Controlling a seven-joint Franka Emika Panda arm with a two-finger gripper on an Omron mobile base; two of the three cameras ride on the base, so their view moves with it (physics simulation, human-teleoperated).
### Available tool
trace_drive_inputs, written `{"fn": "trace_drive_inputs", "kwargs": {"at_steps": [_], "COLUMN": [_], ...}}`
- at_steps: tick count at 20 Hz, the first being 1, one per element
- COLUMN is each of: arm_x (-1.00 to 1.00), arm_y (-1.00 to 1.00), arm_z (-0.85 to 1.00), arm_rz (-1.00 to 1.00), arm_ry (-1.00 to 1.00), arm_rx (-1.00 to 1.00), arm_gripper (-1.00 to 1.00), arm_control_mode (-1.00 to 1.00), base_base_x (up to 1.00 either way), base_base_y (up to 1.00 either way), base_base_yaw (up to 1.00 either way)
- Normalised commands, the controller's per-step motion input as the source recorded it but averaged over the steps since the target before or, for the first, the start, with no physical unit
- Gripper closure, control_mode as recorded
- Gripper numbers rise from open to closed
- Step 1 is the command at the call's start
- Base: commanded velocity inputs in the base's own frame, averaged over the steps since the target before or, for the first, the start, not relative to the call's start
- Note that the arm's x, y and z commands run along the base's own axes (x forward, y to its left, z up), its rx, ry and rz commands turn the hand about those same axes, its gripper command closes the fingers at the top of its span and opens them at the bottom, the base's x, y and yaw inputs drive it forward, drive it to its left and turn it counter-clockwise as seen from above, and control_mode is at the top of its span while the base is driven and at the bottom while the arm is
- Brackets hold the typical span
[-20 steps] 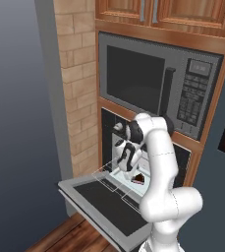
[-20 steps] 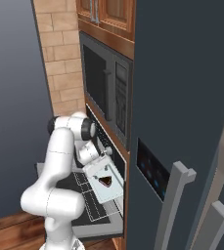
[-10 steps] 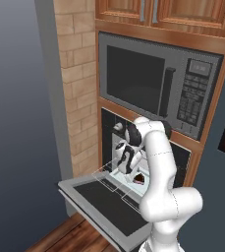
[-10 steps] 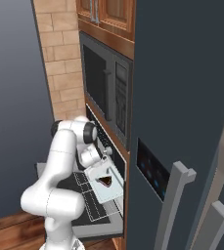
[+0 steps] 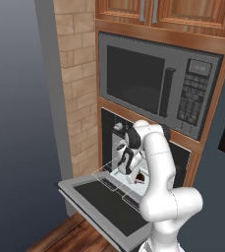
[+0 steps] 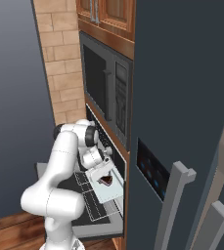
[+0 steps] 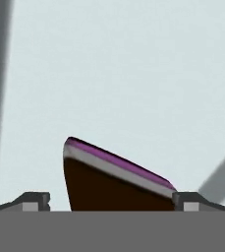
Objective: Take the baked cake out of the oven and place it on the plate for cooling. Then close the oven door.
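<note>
In the hand view the two fingertips (image 7: 34, 201) rise at the lower left and lower right with a wide gap, and the cake (image 7: 115, 178) sits between them at the bottom centre: a wedge slice, dark brown body, pale band and purple top, lying on a pale tray (image 7: 133, 74). The jaws stand spread and released, straddling the slice with the right fingertip against its right end. I judge the slice light but soft and crumbly, with a slick frosted top; it would take best a gentle squeeze low on the two flat brown sides, not on the frosting or the thin pointed end, and too hard a close could crush it. In the left base view the oven door (image 5: 104, 209) lies dropped flat at lower centre, and the white arm rises from the lower right, bends at the elbow and reaches down and back, so the gripper (image 5: 126, 165) points into the oven (image 5: 111, 133) mouth at mid-frame over the tray. In the right base view the arm folds from the lower left and the gripper (image 6: 95, 160) hangs just above the cake (image 6: 105, 181) at centre, on the tray just inside the opening. No plate can be made out.
</note>
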Motion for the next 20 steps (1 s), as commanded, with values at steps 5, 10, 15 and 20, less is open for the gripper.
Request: {"fn": "trace_drive_inputs", "kwargs": {"at_steps": [5, 10, 15, 20], "arm_x": [0.18, 0.0, -0.13, -0.48], "arm_y": [-0.02, 0.0, -0.02, 0.09], "arm_z": [-0.23, -0.18, -0.08, 0.32], "arm_rz": [0.06, 0.05, 0.03, 0.04], "arm_ry": [0.06, 0.07, 0.03, 0.0], "arm_rx": [0.0, 0.0, 0.0, 0.02], "arm_gripper": [-1.0, 1.0, 1.0, 1.0], "arm_control_mode": [-1.0, -1.0, -1.0, -1.0], "base_base_x": [0.0, 0.0, 0.0, 0.0], "base_base_y": [0.0, 0.0, 0.0, 0.0], "base_base_yaw": [0.0, 0.0, 0.0, 0.0]}}
